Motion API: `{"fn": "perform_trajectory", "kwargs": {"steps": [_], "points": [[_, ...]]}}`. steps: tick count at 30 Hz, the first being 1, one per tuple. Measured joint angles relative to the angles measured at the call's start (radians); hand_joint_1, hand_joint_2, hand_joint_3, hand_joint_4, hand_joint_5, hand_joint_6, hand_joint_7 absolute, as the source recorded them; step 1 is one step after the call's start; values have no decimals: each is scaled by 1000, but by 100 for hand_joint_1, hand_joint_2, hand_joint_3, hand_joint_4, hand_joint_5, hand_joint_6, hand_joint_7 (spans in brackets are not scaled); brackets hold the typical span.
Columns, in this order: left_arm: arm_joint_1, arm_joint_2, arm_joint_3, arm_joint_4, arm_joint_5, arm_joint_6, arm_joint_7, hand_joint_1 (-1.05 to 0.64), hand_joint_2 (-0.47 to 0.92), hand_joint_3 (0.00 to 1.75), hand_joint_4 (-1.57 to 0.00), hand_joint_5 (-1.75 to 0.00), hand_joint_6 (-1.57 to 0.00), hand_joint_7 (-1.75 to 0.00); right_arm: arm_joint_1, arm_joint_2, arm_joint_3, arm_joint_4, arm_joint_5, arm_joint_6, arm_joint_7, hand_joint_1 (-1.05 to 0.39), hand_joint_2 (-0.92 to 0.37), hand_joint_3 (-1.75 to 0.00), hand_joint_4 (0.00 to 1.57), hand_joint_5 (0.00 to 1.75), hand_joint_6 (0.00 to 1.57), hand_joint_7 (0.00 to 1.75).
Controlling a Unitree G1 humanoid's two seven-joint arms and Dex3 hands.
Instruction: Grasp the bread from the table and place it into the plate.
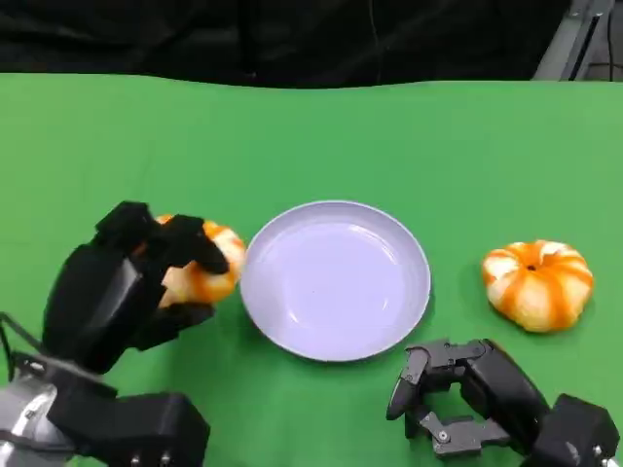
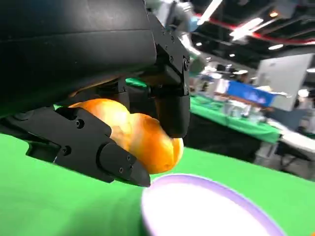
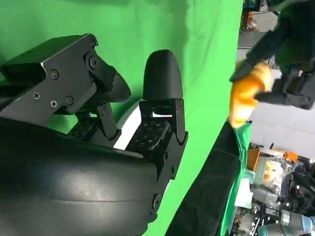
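Observation:
My left hand (image 1: 131, 277) grips an orange-and-white bread roll (image 1: 206, 268) just left of the pale lilac plate (image 1: 336, 219), at its rim. The left wrist view shows the roll (image 2: 142, 140) wrapped by black fingers (image 2: 98, 147), lifted above the green cloth, with the plate (image 2: 211, 194) below and beside it. A second orange-and-white bread (image 1: 537, 282) lies on the table right of the plate. My right hand (image 1: 458, 399) rests low in front of the plate with fingers apart and nothing in them. In the right wrist view, the held roll (image 3: 246, 91) appears beyond the right hand's fingers (image 3: 160, 98).
The green table (image 1: 311, 136) stretches back to a dark backdrop. A grey stand leg (image 1: 569, 39) is at the far right corner. The left wrist view shows a hall with other green tables (image 2: 236, 120) behind.

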Motion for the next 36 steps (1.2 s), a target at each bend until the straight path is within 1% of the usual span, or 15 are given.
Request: {"fn": "perform_trajectory", "kwargs": {"steps": [10, 12, 13, 19, 20, 22, 25, 26, 27, 32, 36], "points": [[-48, -3, -10, -9, 5, -9, -19, -11, 89, 1, -52, -175, -49, -152, 0, 0, 7, 1, -7, -1, -11, 23, -58, -107, 101, 137, 97, 109], [-53, -6, -11, -9, 7, -9, -24, -10, 86, 1, -54, -175, -52, -149, 0, 0, 8, 2, -7, -2, -12, 21, -58, -106, 101, 137, 98, 109], [-58, -9, -14, -11, 8, -8, -26, -10, 85, 1, -56, -173, -57, -142, 0, -1, 8, 2, -7, -2, -15, 20, -58, -106, 101, 137, 98, 109], [-99, -37, -43, -16, 18, -10, -51, -11, 82, 0, -55, -175, -57, -144, 0, -1, 15, 3, -9, -2, -18, 21, -59, -105, 100, 137, 98, 109], [-106, -40, -46, -15, 22, -10, -54, -12, 83, 0, -56, -174, -60, -138, 0, -1, 15, 3, -9, -2, -18, 21, -60, -104, 101, 137, 99, 109], [-122, -47, -53, -11, 26, -10, -69, -11, 83, 0, -56, -173, -63, -133, 0, -1, 16, 3, -10, -3, -19, 22, -60, -104, 101, 136, 99, 108], [-142, -63, -70, 6, 23, -20, -94, -12, 84, 0, -55, -174, -63, -130, -1, 0, 18, 3, -18, -4, -27, 22, -60, -104, 101, 136, 99, 108], [-145, -68, -74, 11, 22, -26, -101, -11, 84, 0, -53, -174, -58, -140, -1, 0, 19, 3, -20, -4, -28, 23, -60, -104, 101, 136, 99, 108], [-148, -73, -76, 18, 20, -30, -107, -11, 84, 0, -52, -174, -55, -144, -1, 0, 19, 3, -22, -4, -30, 22, -60, -104, 101, 135, 99, 108], [-170, -94, -93, 77, 14, -48, -111, -11, 87, 1, -49, -175, -45, -155, -1, 0, 21, 2, -38, -4, -46, 23, -59, -105, 101, 135, 100, 108], [-193, -109, -113, 135, 15, -68, -111, -11, 88, 1, -47, -175, -42, -158, -1, 0, 22, 3, -41, -5, -57, 23, -59, -107, 101, 135, 100, 108]]}}
